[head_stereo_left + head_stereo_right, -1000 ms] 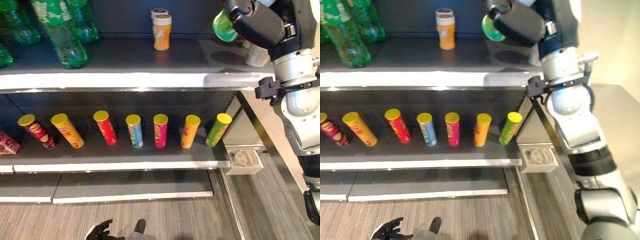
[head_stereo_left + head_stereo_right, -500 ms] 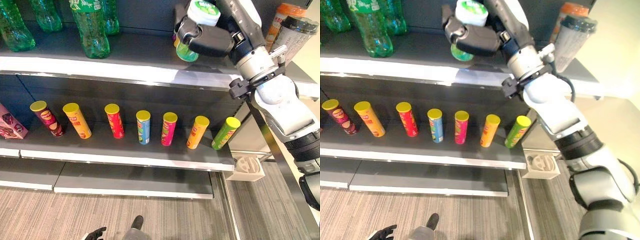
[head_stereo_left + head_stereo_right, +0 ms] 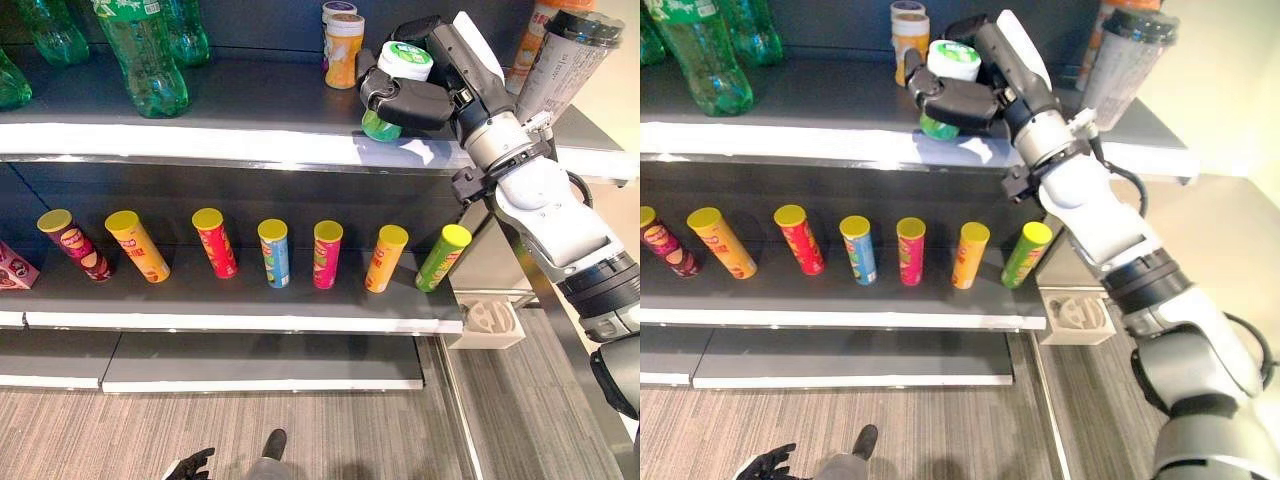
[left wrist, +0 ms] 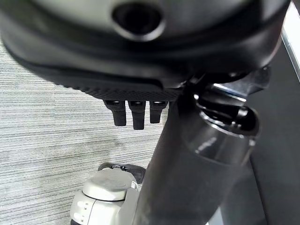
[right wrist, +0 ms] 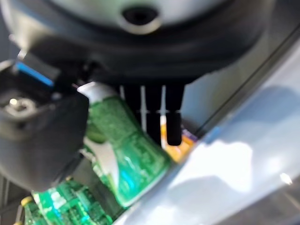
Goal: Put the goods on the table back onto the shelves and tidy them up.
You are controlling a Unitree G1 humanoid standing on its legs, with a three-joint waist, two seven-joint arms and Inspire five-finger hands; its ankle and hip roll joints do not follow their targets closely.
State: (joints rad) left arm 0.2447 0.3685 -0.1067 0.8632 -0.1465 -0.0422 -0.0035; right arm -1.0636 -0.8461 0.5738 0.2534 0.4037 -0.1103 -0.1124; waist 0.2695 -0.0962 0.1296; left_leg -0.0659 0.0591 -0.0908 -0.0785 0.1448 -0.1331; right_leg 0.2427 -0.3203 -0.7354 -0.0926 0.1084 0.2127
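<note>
The right robot hand [image 3: 405,100] grips a green white-lidded cup [image 3: 392,90] just above the top shelf [image 3: 250,140], near an orange cup [image 3: 343,50]. Setting down and tidying remain. The left robot hand [image 4: 136,112] hangs relaxed.

We see a dark shelving unit [image 3: 230,140] with pale front edges, three tiers | dark back panel behind the top tier | grey wood-grain plank floor [image 3: 300,435] below | pale wall [image 3: 1220,90] to the right | small white tray [image 3: 490,322] beside the unit's right end
</note>
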